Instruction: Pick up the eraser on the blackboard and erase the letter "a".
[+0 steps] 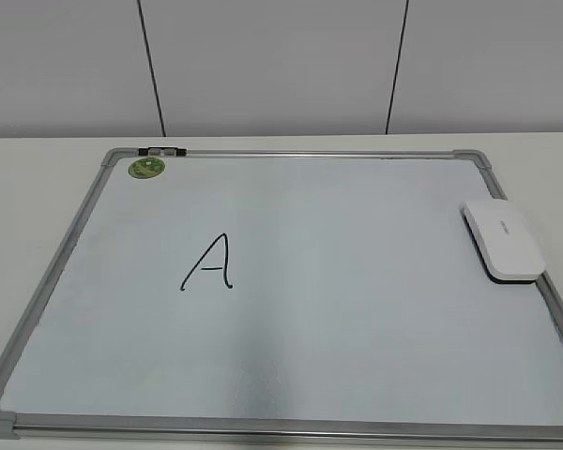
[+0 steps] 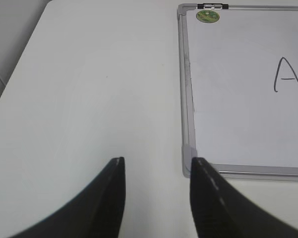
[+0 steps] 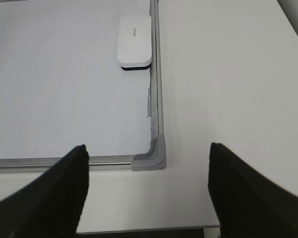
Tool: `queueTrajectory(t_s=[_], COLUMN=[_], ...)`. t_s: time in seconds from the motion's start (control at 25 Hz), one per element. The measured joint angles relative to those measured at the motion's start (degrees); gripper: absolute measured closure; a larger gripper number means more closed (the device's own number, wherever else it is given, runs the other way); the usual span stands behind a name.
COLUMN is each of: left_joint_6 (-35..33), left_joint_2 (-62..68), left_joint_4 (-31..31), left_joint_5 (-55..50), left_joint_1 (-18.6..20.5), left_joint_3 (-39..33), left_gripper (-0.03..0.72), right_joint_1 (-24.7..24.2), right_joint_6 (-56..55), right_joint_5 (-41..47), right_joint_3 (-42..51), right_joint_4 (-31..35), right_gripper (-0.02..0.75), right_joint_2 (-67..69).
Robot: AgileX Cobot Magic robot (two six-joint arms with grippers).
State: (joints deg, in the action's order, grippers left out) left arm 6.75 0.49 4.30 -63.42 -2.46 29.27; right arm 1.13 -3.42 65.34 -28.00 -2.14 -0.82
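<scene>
The blackboard point(image 1: 357, 356) is a pale board with a silver-grey frame, lying flat on the white table. It also shows in the left wrist view point(image 2: 228, 124) and the right wrist view point(image 3: 49, 99). The white eraser point(image 1: 504, 240) lies at its right edge and shows in the right wrist view point(image 3: 134, 41). A large capital "A" point(image 1: 209, 263) is written left of centre, also in the left wrist view point(image 2: 289, 75). No small letter "a" shows. My left gripper point(image 2: 156, 163) is open over the table by the board's near left corner. My right gripper point(image 3: 148, 148) is open, wide, by the near right corner.
A round green magnet point(image 1: 146, 168) sits at the board's far left corner, beside a small clip point(image 1: 164, 150) on the frame. The white table point(image 2: 89, 89) surrounds the board. Its near edge shows in the right wrist view point(image 3: 149, 229). Neither arm shows in the exterior view.
</scene>
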Motion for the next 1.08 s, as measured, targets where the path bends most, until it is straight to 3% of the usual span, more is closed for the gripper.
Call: queueTrajectory(t_s=[1.08], left_joint_6=[0.0], left_joint_2=[0.0], left_joint_4=[0.0], left_joint_5=[0.0], left_joint_1=[0.0], left_joint_3=[0.0], left_gripper=[0.404], right_joint_1=[-0.1], right_joint_6=[0.0], right_joint_5=[0.0], right_joint_3=[0.0], right_joint_4=[0.0], right_gripper=[0.183], right_joint_2=[-0.1])
